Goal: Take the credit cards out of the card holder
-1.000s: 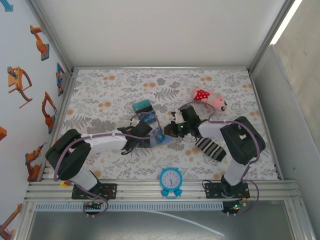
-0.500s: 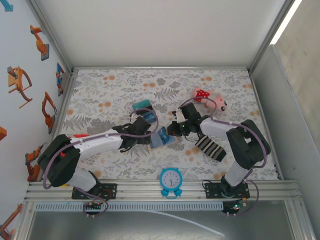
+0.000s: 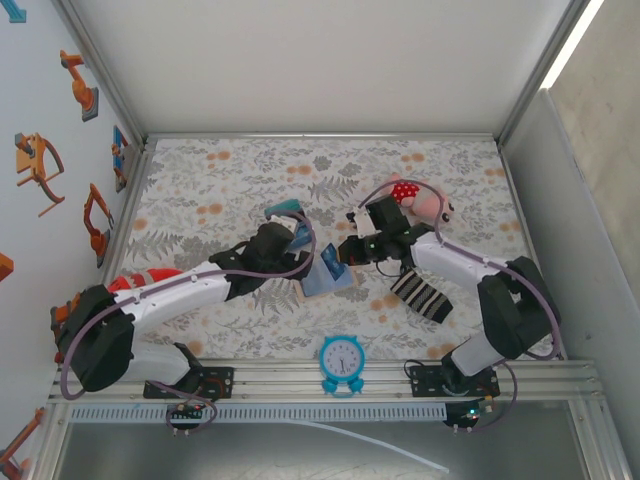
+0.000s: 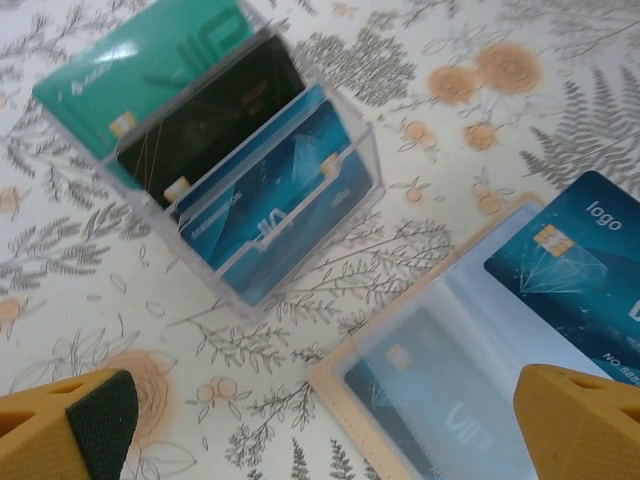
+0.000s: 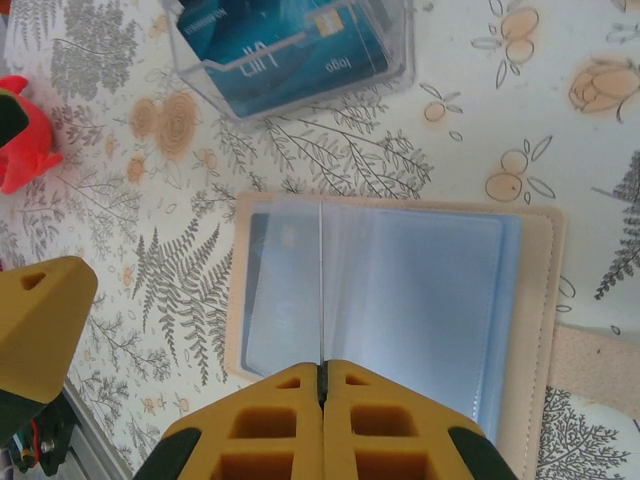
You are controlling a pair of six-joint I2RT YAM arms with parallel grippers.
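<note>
The tan card holder (image 5: 545,300) lies open on the flowered cloth, its pale blue sleeves up. My right gripper (image 5: 322,368) is shut on a blue credit card, seen edge-on and held upright. A teal credit card (image 4: 440,400) shows through a frosted sleeve. My left gripper (image 4: 330,440) is open and hovers over the holder's corner with nothing between its fingers (image 4: 85,420). From above, the card holder (image 3: 325,275) sits between the left gripper (image 3: 300,243) and the right gripper (image 3: 345,252).
A clear box (image 4: 300,200) just beyond the holder holds teal, black and blue cards upright. A striped sock (image 3: 422,293) lies under the right arm, a pink and red plush (image 3: 420,197) behind it, and a blue clock (image 3: 342,362) at the near edge.
My left arm has stretched out and its gripper has moved up toward the box and holder. The right arm has straightened while its gripper keeps its hold in about the same place.
</note>
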